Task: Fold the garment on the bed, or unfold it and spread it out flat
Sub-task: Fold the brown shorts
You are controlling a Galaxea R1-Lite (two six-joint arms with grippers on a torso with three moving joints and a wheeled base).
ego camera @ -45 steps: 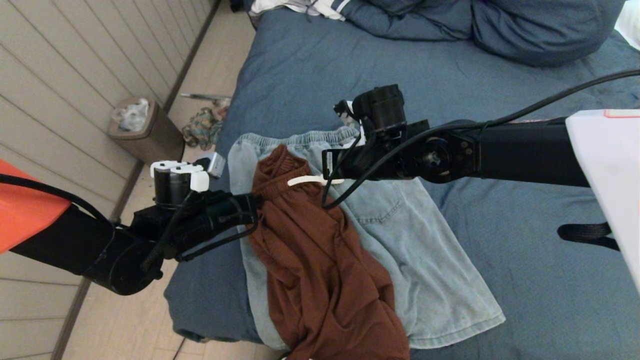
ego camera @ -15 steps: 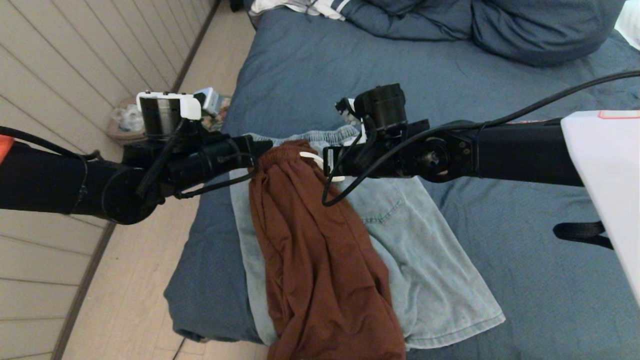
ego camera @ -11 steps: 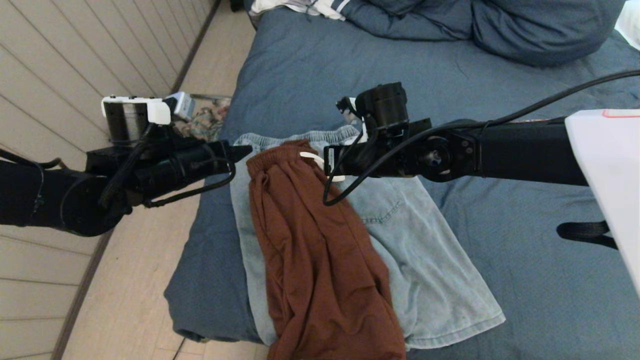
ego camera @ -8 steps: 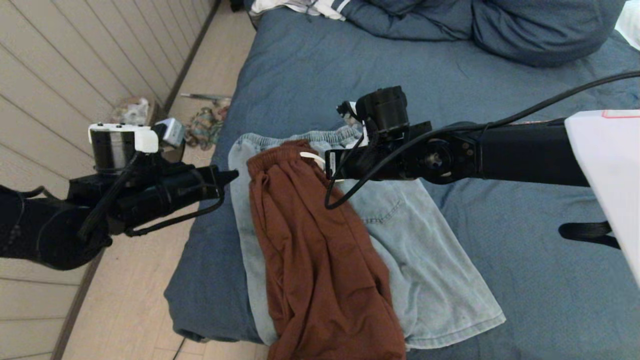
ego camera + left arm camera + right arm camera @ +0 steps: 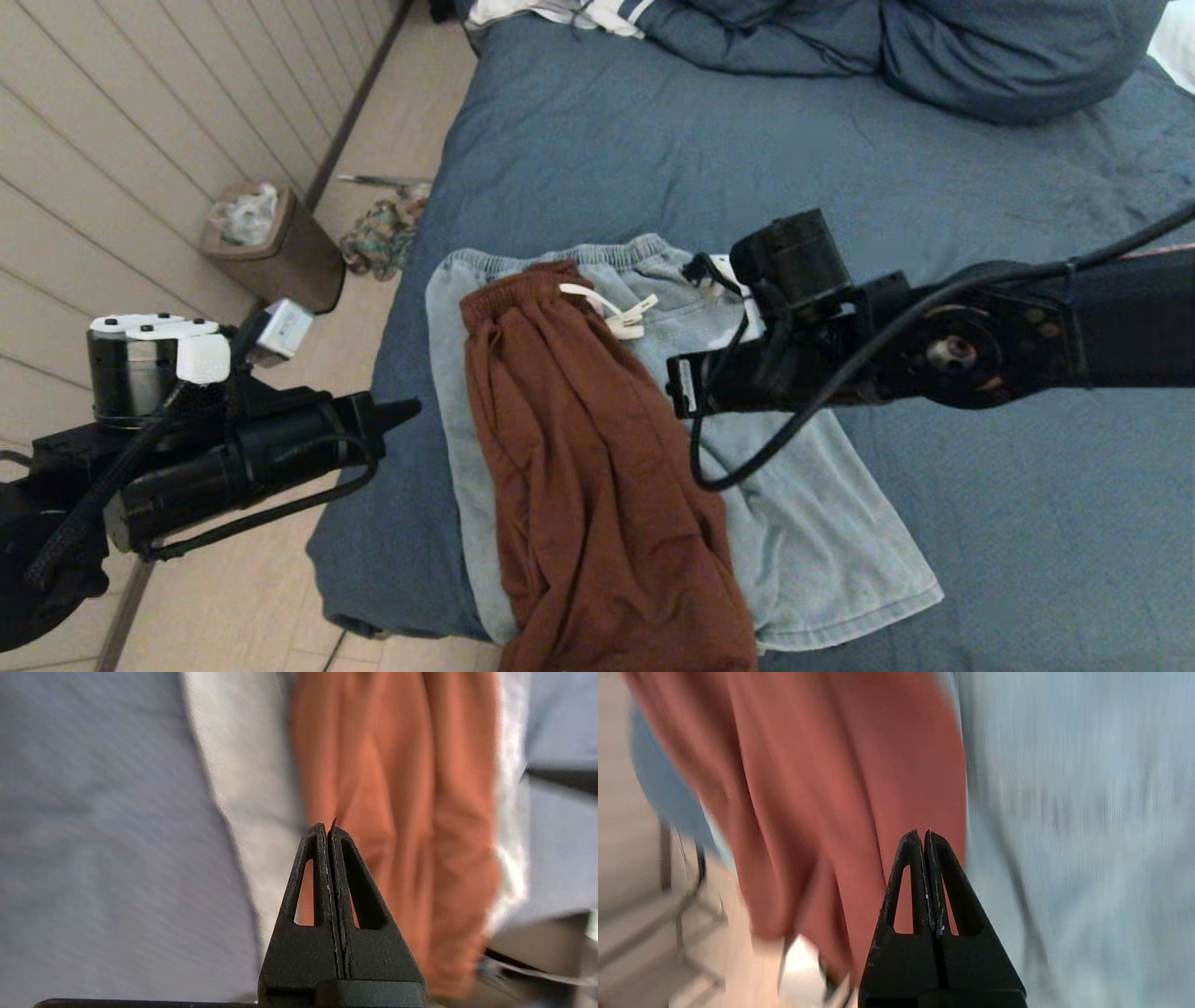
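- Bin: small brown container on the floor by the wall, well beyond the left gripper and off the bed. Crumpled pale material fills its top; probably a liner or paper, the view is too coarse to say which.
- A heap of multicoloured cloth lies on the floor between bin and bed edge.
- Left gripper: fingers pressed together, holding nothing, hovering at the bed's left edge, just beside the garments and apart from them.
- Right gripper: fingers pressed together, empty, above the light denim shorts, just right of the rust-brown shorts.
- Rust-brown shorts lie lengthwise on top of the denim shorts, between the two grippers; the waistband with its white drawstring lies beyond both fingertips.
- Both garments sit on the near left part of the bed, hems toward the near edge.
- Head view only: bin, floor cloth, drawstring, bunched blue bedding at the far end.
- Left wrist view only: closed fingertips seen against the rust fabric; the brown shorts reach past the pale hem.
- Right wrist view only: floor and a metal frame past the bed's near edge.
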